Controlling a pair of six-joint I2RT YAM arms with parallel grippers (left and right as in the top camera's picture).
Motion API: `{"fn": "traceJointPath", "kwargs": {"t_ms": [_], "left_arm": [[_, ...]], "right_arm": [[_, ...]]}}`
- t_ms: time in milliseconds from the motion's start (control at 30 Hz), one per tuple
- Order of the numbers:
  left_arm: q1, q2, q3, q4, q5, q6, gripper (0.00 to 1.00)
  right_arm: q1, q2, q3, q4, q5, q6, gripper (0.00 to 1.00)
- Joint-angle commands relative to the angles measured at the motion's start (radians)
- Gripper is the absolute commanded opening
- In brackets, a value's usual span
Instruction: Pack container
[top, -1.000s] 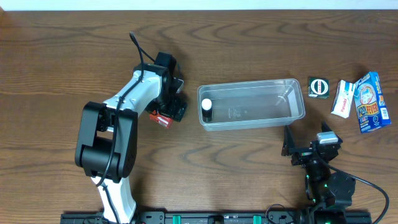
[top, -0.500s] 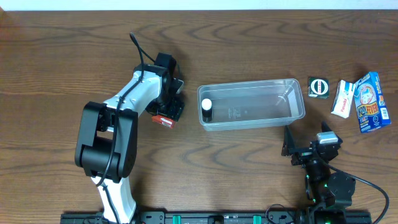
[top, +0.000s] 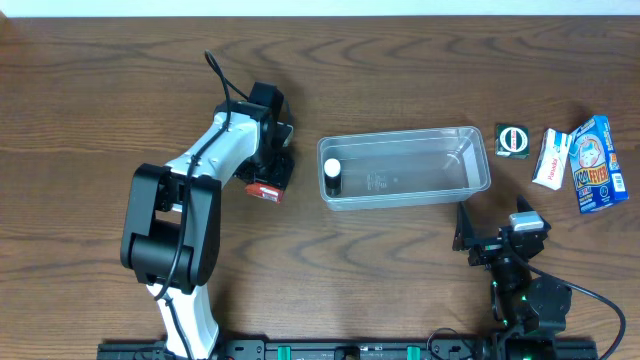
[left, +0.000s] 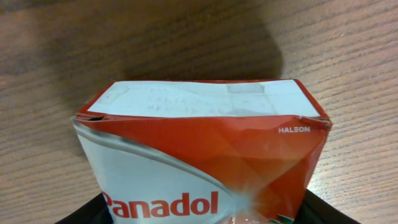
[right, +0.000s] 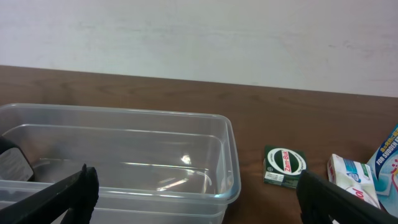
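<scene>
The clear plastic container (top: 405, 168) lies mid-table with a small white-capped bottle (top: 331, 171) at its left end. It also shows in the right wrist view (right: 124, 149). My left gripper (top: 270, 180) is shut on a red and white Panadol box (top: 264, 191), left of the container; the box fills the left wrist view (left: 199, 155). My right gripper (top: 495, 232) is open and empty, raised at the front right, just in front of the container's right end.
A green Zam-Buk box (top: 512, 139), a white box (top: 550, 158) and a blue box (top: 594, 165) lie right of the container. The green box (right: 284, 166) and white box (right: 353, 179) also show in the right wrist view.
The left gripper has closed on the Panadol box but has not shifted. The right arm has not moved.
</scene>
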Motion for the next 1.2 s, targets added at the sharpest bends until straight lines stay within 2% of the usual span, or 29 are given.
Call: {"fn": "traceJointPath", "kwargs": {"t_ms": [0, 267, 533, 633, 867, 1167], "left_arm": [[0.005, -0.050, 0.031, -0.005, 0.010, -0.029, 0.65], [0.005, -0.190, 0.043, -0.038, 0.004, -0.095, 0.65], [0.000, -0.341, 0.149, -0.106, -0.006, -0.283, 0.65], [-0.023, -0.358, 0.212, -0.140, -0.003, -0.317, 0.65], [-0.148, -0.358, 0.334, -0.156, 0.003, -0.381, 0.66], [-0.347, -0.347, 0.352, -0.040, 0.002, -0.521, 0.62]], "right_arm": [[-0.014, -0.002, -0.002, -0.004, -0.005, 0.000, 0.99], [-0.014, -0.002, -0.002, -0.004, -0.005, 0.000, 0.99], [-0.014, -0.002, -0.002, -0.004, -0.004, 0.000, 0.99], [-0.014, -0.002, -0.002, -0.004, -0.004, 0.000, 0.99], [-0.014, -0.002, -0.002, -0.004, -0.004, 0.000, 0.99], [-0.014, -0.002, -0.002, -0.004, -0.004, 0.000, 0.99]]}}
